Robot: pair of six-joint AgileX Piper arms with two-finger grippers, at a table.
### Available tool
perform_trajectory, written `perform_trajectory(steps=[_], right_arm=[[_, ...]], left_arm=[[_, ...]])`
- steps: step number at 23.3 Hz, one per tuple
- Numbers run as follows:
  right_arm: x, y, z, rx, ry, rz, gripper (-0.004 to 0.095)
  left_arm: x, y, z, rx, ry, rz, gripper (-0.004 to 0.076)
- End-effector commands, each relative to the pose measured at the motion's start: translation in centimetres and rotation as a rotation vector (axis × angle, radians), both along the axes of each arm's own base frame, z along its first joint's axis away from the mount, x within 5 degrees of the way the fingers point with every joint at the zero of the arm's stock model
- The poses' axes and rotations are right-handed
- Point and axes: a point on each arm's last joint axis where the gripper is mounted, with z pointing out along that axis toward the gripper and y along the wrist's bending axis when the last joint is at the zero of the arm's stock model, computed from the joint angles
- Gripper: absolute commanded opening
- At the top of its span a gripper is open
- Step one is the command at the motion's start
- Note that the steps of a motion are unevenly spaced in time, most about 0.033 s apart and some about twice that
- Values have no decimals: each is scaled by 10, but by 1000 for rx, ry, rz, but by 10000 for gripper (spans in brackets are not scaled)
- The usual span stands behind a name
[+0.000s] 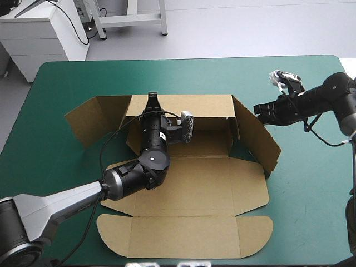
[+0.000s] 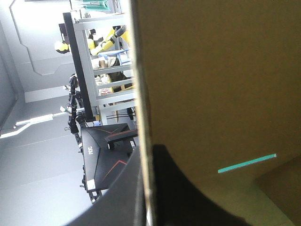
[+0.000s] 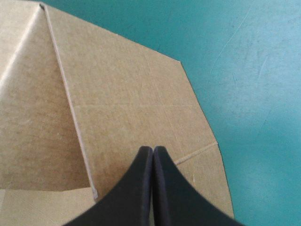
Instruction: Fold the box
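Ok, box point(image 1: 194, 189) mid-table on teal-green cover point(image 1: 311, 211): far wall + side flaps up, lid flat. L gripper point(image 1: 151, 103) pinching far wall. R gripper point(image 1: 259, 109) fingers pressed together, by right flap.

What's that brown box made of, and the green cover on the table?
The box looks like matte brown cardboard: the right wrist view shows a fibrous face, pressed crease lines and a pale cut edge. The teal-green cover seems a smooth mat with faint scratches, perhaps rubber or vinyl.
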Motion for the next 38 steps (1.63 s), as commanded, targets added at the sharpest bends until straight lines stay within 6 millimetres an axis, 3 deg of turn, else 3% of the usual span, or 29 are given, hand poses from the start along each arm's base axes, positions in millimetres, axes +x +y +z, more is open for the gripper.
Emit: perform_trajectory(steps=[1, 15, 21, 30, 38], right_arm=[[-12, 4, 25, 44, -91, 7, -18], [-7, 3, 26, 39, -124, -23, -18], [-7, 3, 26, 40, -123, -24, -18], [8, 2, 21, 87, -197, -105, -18], [4, 36, 3, 122, -192, -14, -18]], left_arm=[[-4, 5, 21, -25, -65, 2, -8], [1, -3, 45, -94, -106, -34, -8], [25, 22, 44, -80, -90, 24, -8], [27, 21, 44, -71, -86, -2, -8], [27, 21, 44, -75, -83, -7, -8]])
